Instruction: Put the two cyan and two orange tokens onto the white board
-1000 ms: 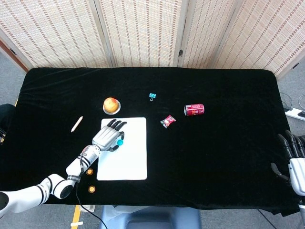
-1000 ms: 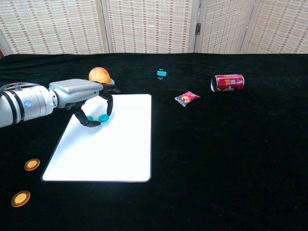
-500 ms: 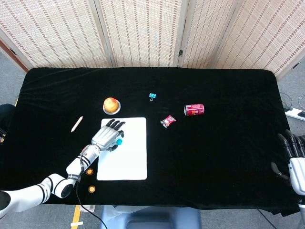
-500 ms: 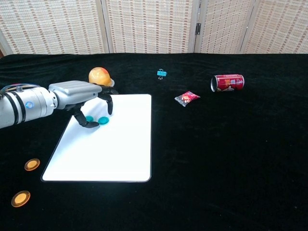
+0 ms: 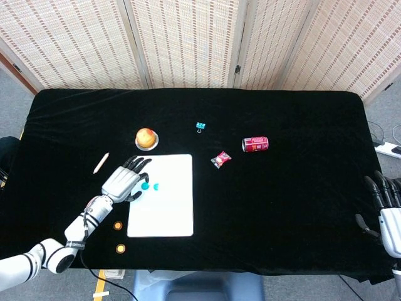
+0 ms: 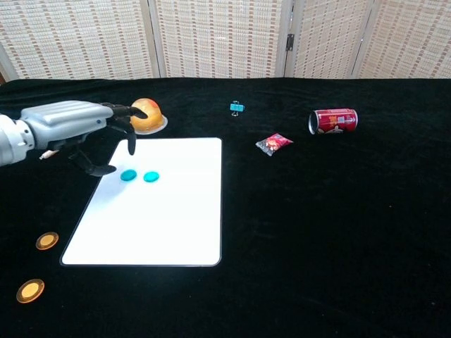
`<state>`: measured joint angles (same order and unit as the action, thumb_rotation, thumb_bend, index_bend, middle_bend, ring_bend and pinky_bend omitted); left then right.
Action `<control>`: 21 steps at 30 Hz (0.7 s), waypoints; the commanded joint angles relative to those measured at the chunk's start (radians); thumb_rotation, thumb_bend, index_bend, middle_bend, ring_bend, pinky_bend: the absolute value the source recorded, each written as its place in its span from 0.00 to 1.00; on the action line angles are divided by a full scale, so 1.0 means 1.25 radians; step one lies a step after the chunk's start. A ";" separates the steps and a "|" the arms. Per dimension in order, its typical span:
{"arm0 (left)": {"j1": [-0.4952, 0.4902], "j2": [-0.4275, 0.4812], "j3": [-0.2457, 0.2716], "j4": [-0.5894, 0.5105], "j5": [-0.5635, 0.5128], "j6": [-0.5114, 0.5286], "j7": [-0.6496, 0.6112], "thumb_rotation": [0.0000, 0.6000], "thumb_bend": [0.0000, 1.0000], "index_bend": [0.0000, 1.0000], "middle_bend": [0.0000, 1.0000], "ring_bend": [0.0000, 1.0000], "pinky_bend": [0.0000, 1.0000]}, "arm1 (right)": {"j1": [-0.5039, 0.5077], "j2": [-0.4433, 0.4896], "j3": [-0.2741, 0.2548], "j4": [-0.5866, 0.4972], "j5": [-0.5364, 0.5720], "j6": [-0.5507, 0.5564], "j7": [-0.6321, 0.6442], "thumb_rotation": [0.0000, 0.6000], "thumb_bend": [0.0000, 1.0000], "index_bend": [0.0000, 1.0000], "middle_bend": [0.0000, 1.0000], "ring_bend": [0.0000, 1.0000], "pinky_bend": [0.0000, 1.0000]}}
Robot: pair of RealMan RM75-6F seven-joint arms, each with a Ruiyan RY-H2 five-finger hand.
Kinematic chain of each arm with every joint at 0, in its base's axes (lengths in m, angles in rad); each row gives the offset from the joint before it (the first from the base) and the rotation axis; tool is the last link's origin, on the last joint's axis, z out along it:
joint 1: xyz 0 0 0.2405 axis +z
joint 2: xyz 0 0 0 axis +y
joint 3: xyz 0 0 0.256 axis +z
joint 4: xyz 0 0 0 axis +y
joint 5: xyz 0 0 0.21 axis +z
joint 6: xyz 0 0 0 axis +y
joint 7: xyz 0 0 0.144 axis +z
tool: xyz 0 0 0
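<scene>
Two cyan tokens [image 6: 139,176] lie side by side on the upper left part of the white board [image 6: 162,225], also seen as the cyan tokens [image 5: 150,186] on the board [image 5: 164,210] from the head view. Two orange tokens [image 6: 39,264] sit on the black cloth left of the board's near corner; in the head view these orange tokens [image 5: 118,236] lie below my left arm. My left hand [image 6: 81,130] hovers open over the board's left edge, holding nothing, shown also as the left hand [image 5: 122,180]. My right hand [image 5: 387,210] hangs at the far right edge, fingers apart and empty.
An apple on a small dish [image 6: 146,114] stands just behind the board. A blue binder clip [image 6: 235,107], a snack packet [image 6: 275,144] and a red can [image 6: 334,120] lying on its side are further right. A pencil-like stick [image 5: 101,162] lies left of the hand.
My left hand has let go of the cyan tokens, lifted and pulled back to the left off the board. Both tokens now lie uncovered on it.
</scene>
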<state>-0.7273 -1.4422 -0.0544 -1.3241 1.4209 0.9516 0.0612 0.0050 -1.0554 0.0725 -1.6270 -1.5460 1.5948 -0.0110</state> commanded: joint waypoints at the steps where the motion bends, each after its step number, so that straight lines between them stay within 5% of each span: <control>1: 0.045 0.032 0.039 -0.024 0.046 0.059 -0.020 1.00 0.40 0.45 0.07 0.00 0.00 | 0.003 -0.002 0.000 0.000 -0.004 -0.003 0.000 1.00 0.36 0.00 0.03 0.05 0.04; 11: 0.126 0.042 0.121 -0.014 0.124 0.139 -0.029 1.00 0.40 0.46 0.07 0.00 0.00 | 0.012 -0.009 -0.002 -0.004 -0.018 -0.009 -0.009 1.00 0.36 0.00 0.03 0.04 0.04; 21: 0.171 0.049 0.154 -0.015 0.160 0.174 0.000 1.00 0.40 0.41 0.07 0.00 0.00 | 0.013 -0.009 -0.003 -0.009 -0.019 -0.009 -0.014 1.00 0.36 0.00 0.03 0.04 0.04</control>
<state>-0.5181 -1.3828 0.1341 -1.3415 1.6161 1.1638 0.0571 0.0214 -1.0666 0.0682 -1.6380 -1.5700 1.5840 -0.0281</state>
